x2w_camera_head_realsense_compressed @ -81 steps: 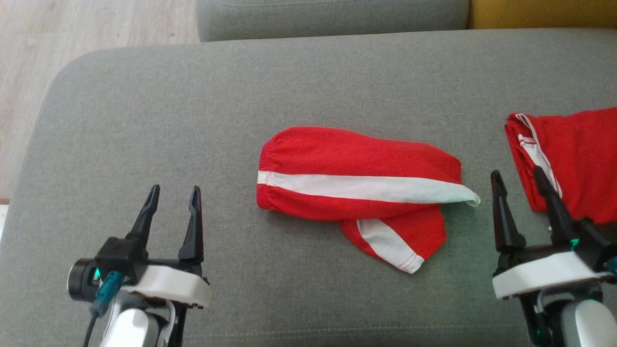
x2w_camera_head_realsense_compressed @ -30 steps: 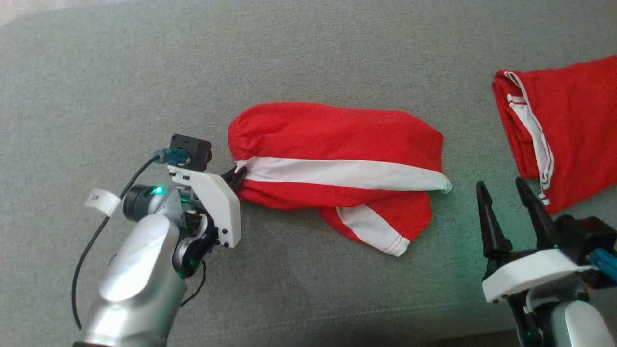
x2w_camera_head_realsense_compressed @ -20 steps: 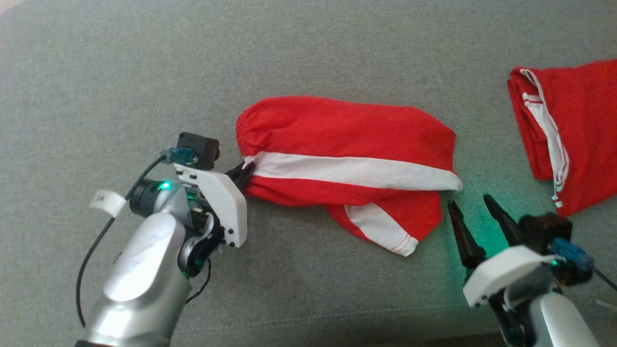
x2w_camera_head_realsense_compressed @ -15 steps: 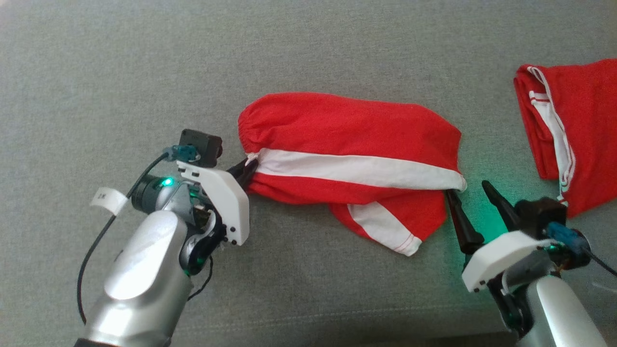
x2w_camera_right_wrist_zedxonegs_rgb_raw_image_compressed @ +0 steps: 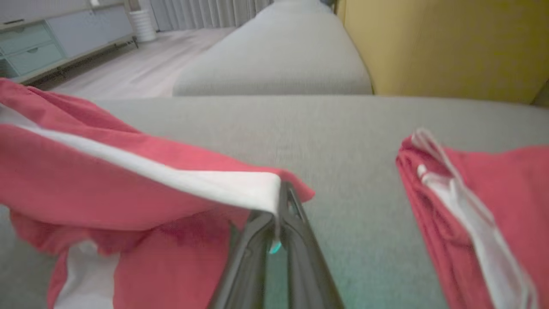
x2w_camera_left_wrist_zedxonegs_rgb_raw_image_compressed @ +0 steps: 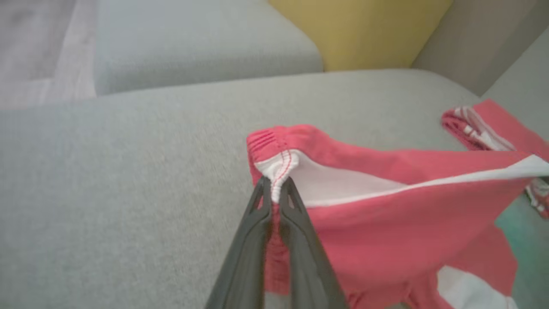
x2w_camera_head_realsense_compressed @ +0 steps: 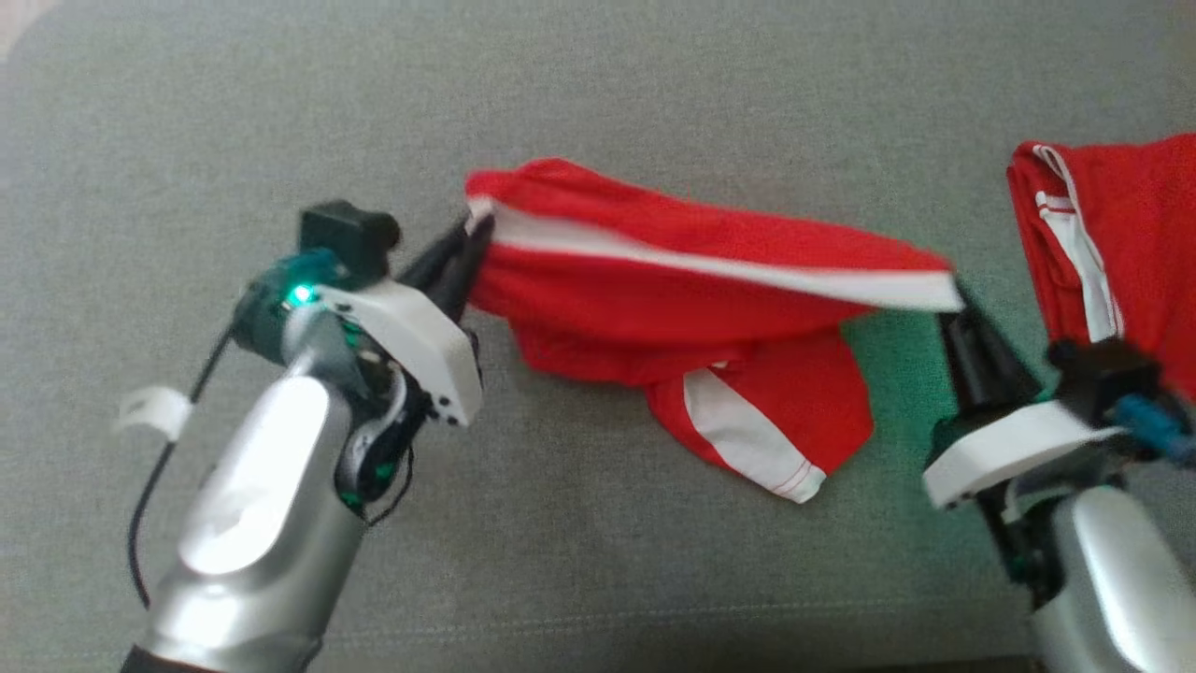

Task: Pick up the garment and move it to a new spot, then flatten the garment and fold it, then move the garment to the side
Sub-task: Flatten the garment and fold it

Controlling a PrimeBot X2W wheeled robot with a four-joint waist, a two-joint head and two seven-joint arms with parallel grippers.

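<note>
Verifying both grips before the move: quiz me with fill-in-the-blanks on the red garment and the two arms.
The left jaws are shut on the garment at the elastic end of its white ____. The right jaws are ____ on the opposite end. A second red garment lies on the grey cushion to the robot's ____. Missing words: stripe; shut; right.

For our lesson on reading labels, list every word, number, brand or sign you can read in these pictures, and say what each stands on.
No text can be read.
White tag at the lower left of the head view: too blurred to read.
Red garment in the middle: no print or label shows.
Second red garment at the right: none shows.
</note>
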